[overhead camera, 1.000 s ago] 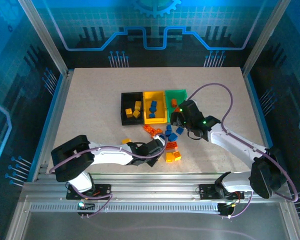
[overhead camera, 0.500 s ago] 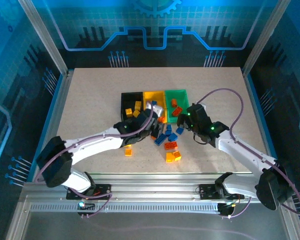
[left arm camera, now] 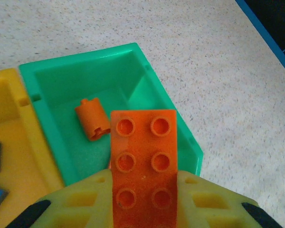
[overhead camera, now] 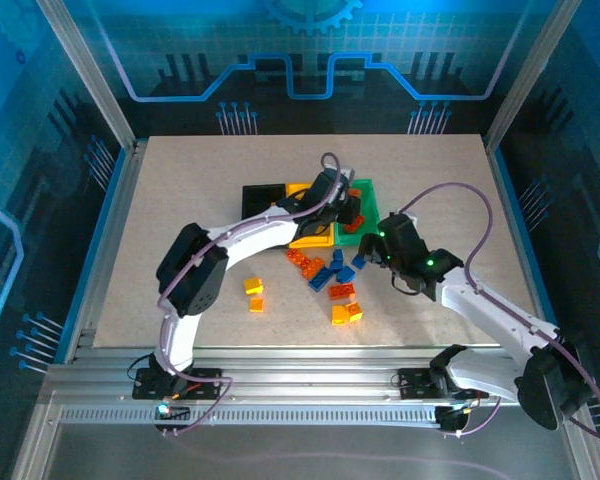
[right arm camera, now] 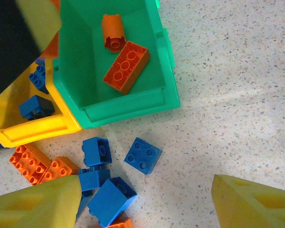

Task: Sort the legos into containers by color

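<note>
An orange six-stud brick [left arm camera: 142, 156], studs up, sits at lower centre of the left wrist view. The left gripper [left arm camera: 143, 192] pinches it above the green bin [left arm camera: 52, 78], which holds an orange cylinder [left arm camera: 92, 118]. The right wrist view adds a second orange brick [right arm camera: 127, 66] inside and loose blue bricks [right arm camera: 142, 156] below, above the right gripper [right arm camera: 147, 202], spread and empty.

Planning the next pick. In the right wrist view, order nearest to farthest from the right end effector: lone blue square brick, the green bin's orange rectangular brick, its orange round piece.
1. Blue square brick, on the table just ahead of the right end effector.
2. Orange rectangular brick, in the green bin's middle.
3. Orange round piece, at the bin's far end.
</note>
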